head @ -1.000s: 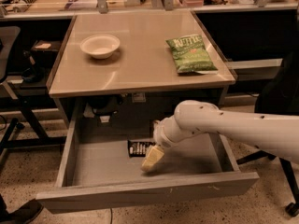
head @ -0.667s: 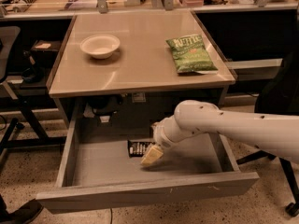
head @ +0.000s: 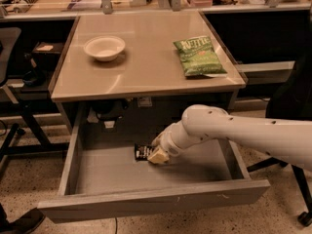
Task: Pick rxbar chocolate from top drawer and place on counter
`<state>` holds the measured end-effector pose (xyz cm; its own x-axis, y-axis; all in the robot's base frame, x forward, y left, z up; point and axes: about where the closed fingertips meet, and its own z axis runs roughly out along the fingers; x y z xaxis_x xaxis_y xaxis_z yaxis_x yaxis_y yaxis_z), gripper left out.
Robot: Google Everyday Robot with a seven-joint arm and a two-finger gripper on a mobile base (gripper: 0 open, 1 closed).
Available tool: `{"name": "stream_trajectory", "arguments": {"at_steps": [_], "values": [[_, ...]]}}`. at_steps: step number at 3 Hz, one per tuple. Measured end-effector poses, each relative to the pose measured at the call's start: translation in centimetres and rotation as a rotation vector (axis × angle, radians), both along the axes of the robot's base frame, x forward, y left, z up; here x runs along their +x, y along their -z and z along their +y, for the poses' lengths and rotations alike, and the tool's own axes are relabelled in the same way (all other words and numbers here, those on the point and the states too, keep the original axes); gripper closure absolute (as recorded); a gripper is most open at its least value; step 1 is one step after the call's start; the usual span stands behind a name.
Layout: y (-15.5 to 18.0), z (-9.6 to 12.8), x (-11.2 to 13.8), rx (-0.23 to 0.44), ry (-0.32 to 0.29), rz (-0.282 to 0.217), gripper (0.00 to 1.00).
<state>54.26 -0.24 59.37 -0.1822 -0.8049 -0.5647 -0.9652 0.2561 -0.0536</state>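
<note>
— Where's the rxbar chocolate (head: 143,151)?
— Lying flat in the open top drawer (head: 146,200), towards the back. The gripper (head: 158,155) is down in there, touching its right end; whether it's got hold, I cannot tell
— And the worktop (head: 146,69)?
— A white bowl (head: 104,47) and a green chip bag (head: 199,56)

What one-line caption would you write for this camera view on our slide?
The robot's gripper is inside the open top drawer, at the rxbar chocolate, below the counter.
</note>
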Motion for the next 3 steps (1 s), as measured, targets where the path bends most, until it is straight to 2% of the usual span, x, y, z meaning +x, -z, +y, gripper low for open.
{"name": "stream_trajectory", "arguments": {"at_steps": [1, 2, 3], "values": [[0.0, 0.0, 0.0, 0.0, 0.0, 0.0, 0.88], [0.0, 0.0, 0.0, 0.0, 0.0, 0.0, 1.0], [-1.7, 0.0, 0.1, 0.018, 0.033, 0.01, 1.0]]}}
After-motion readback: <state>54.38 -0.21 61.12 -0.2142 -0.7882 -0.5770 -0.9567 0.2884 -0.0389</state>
